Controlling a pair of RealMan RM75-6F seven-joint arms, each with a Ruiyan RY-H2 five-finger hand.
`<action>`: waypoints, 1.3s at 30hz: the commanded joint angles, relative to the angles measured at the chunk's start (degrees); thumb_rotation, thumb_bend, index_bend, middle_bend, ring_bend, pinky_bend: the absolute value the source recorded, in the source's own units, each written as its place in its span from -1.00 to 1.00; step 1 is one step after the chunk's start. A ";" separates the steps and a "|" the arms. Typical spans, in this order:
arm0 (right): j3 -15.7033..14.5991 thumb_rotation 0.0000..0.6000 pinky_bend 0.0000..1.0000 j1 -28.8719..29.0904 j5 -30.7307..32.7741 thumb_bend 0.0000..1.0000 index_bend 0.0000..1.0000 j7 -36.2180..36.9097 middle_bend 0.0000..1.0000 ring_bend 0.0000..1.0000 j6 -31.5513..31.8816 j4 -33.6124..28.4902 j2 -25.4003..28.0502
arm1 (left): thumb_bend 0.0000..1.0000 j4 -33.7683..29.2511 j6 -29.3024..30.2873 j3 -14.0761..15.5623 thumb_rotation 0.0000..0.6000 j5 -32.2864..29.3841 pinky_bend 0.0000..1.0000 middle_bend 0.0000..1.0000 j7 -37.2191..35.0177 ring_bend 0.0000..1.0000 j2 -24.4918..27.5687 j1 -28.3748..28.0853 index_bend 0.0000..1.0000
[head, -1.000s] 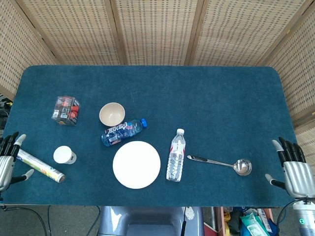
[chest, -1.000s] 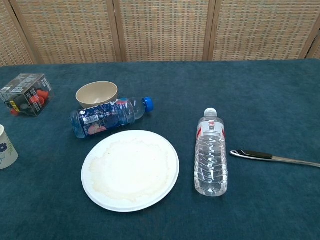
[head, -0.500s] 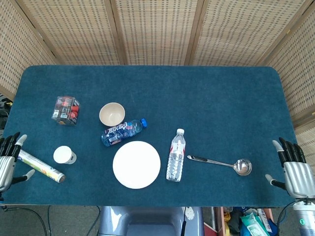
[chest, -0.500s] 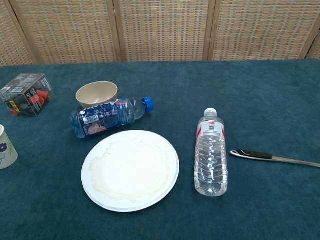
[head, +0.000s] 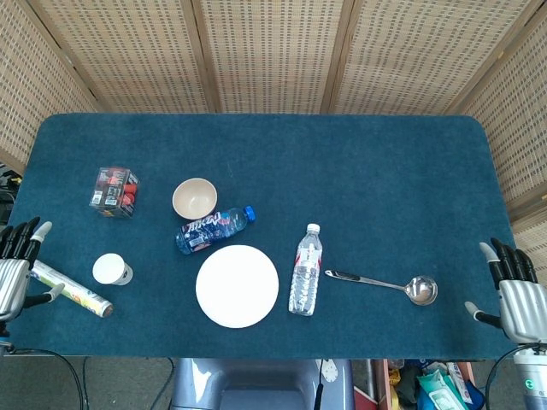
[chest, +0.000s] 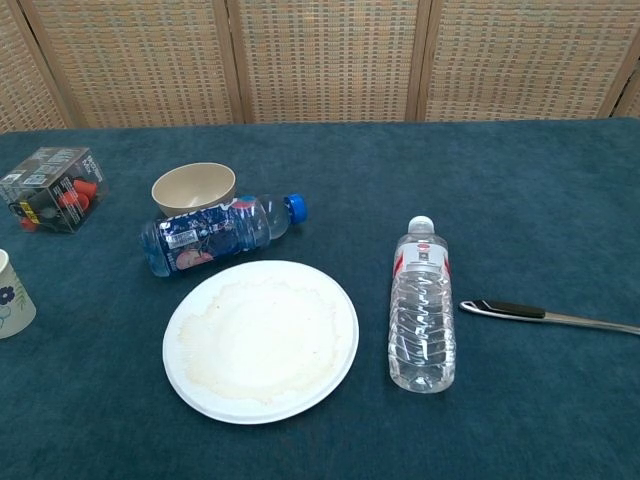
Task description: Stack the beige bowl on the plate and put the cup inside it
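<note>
The beige bowl (head: 195, 198) (chest: 193, 187) stands upright on the blue table, behind a lying blue-capped bottle. The white plate (head: 237, 285) (chest: 261, 340) lies bare at the front centre. A white paper cup (head: 112, 269) (chest: 13, 295) stands left of the plate. My left hand (head: 14, 270) hangs at the table's front left edge, fingers spread and holding nothing. At the front right edge, my right hand (head: 516, 295) is likewise spread and holding nothing. Neither hand shows in the chest view.
A blue-capped drink bottle (head: 214, 229) (chest: 219, 234) lies between bowl and plate. A clear water bottle (head: 305, 270) (chest: 421, 305) lies right of the plate, with a metal ladle (head: 385, 284) beyond. A small box (head: 114, 191) sits far left; a wrapped tube (head: 70, 289) lies by my left hand.
Both hands have shifted only slightly at the table's front corners. Nothing on the table has moved.
</note>
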 commanded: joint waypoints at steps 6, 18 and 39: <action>-0.04 1.00 -1.00 0.22 0.10 -0.72 -0.98 -0.13 -1.00 -1.00 -0.52 -0.05 -0.10 | -0.66 -2.89 -3.73 -4.65 1.00 -2.27 -1.00 -1.00 1.12 -1.00 2.74 -5.05 -0.87; 0.21 1.00 -1.00 0.33 1.08 -0.72 -0.98 1.54 -1.00 -1.00 -1.40 0.40 0.19 | -0.39 3.98 -16.64 -9.62 1.00 -11.11 -0.97 -1.00 5.95 -1.00 -1.79 -16.45 -0.41; 0.83 1.00 -1.00 0.88 3.07 -0.72 -0.98 7.10 -1.00 -1.00 -3.88 2.79 0.43 | -0.26 16.28 -32.37 -8.13 1.00 -26.38 -0.93 -1.00 20.36 -1.00 -16.12 -31.62 -0.35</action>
